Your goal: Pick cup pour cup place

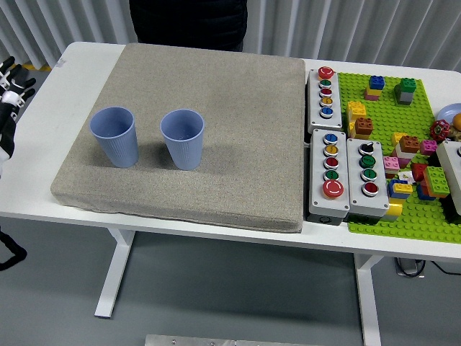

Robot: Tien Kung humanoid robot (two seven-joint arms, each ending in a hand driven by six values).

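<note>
Two blue cups standing upright on the grey mat, left hand hanging at the frame's edge.

Head view: left cup (114,135) is sitting near the grey mat (238,130)'s left edge, right cup (183,138) just beside it, apart. Left hand (9,90) is holding nothing, fingers spread, off the white table (43,108)'s left side; button boxes (337,158) are lining the mat's right.

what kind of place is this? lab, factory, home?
Most likely a robotics test lab. The white table carries a grey mat with two blue cups, push-button control boxes and a green brick baseplate of toy bricks: practice props, not production parts.
</note>
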